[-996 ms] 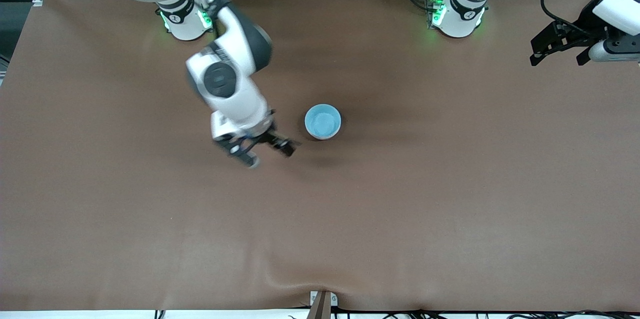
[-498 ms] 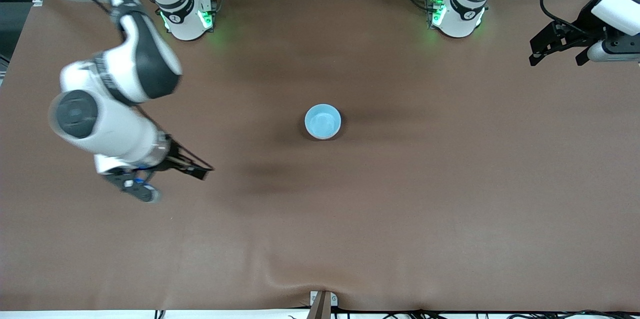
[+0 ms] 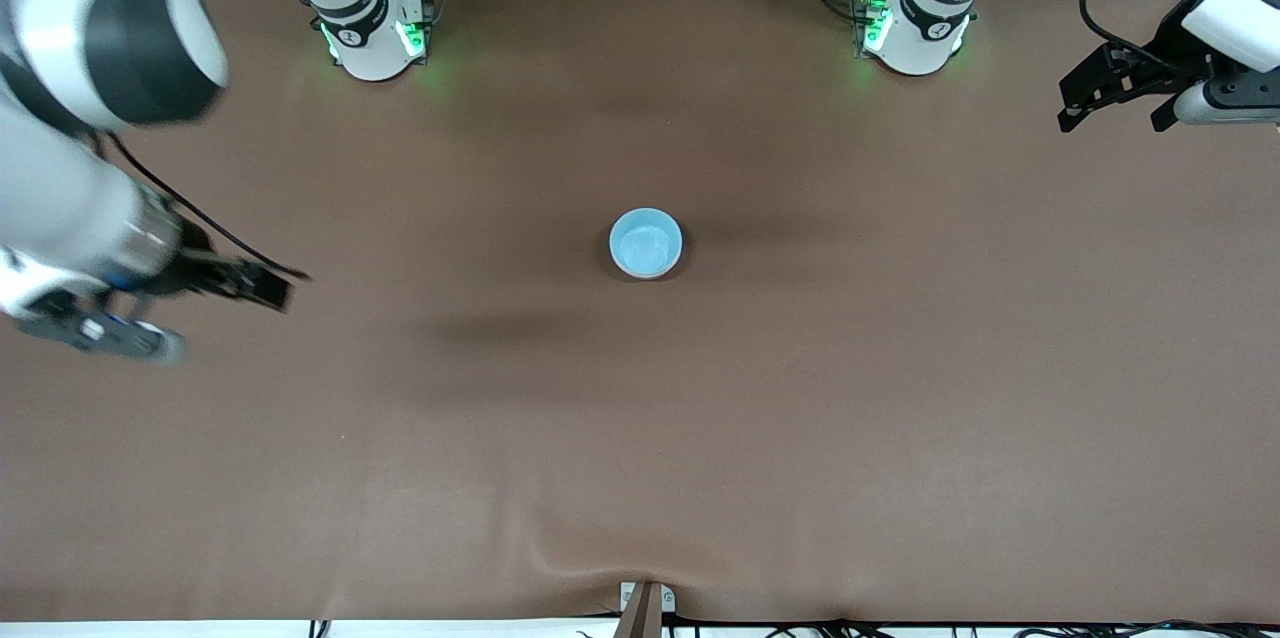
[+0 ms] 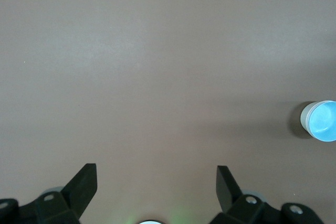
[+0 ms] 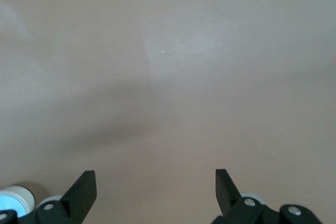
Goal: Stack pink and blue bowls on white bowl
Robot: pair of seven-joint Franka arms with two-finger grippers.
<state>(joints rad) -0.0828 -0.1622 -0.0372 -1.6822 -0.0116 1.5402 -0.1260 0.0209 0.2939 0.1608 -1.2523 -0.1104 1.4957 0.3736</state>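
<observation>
Since the glossy blue bowl [image 3: 646, 243] looks light, rigid and slippery, pinch its rim; left gripper [image 3: 1115, 105] and right gripper [image 3: 185, 313] hang wide open, empty, well apart from it.

Blue bowl [image 3: 646, 243] upright, mid-table

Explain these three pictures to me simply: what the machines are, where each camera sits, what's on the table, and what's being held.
Two robot arms stand at a brown table. The wide picture comes from a high camera facing them; the other two come from cameras on each arm's wrist, looking past its own black fingers. Mid-table sits a blue bowl, apparently topping a stack; a pale rim peeks out under it. The right end effector hangs open over its end of the table; the left end effector waits open at the other end. Neither holds anything.
</observation>
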